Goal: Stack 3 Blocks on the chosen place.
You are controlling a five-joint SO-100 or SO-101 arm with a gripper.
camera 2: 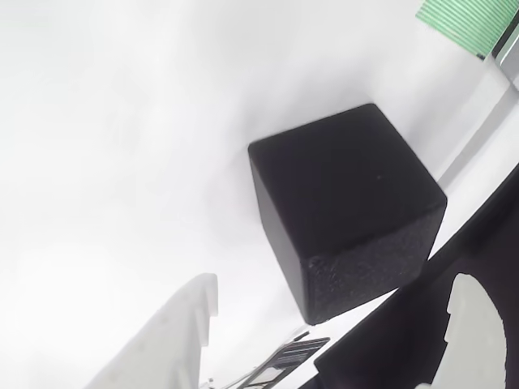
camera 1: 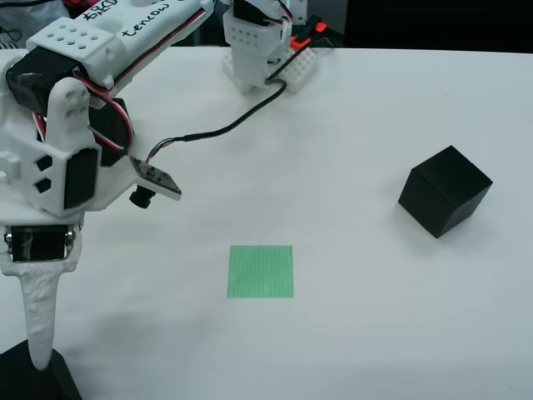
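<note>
From the overhead view I see a white table [camera 1: 350, 333] with a green square [camera 1: 261, 271] near the middle, marked with fine vertical stripes in lighter and darker green. At the right sits a plain matte black cube [camera 1: 444, 191]. The arm [camera 1: 58, 150] in the upper left is white with black motors, a black cable [camera 1: 233, 121] and red and white wires; there is black lettering on its upper link and an orange-red clip [camera 1: 310, 33] at the top. In the view that rides on the gripper, a black cube [camera 2: 345, 207] with a faintly grainy face fills the centre, white fingers [camera 2: 174, 340] show at the bottom, and the striped green square [camera 2: 470, 24] shows in the upper right corner.
</note>
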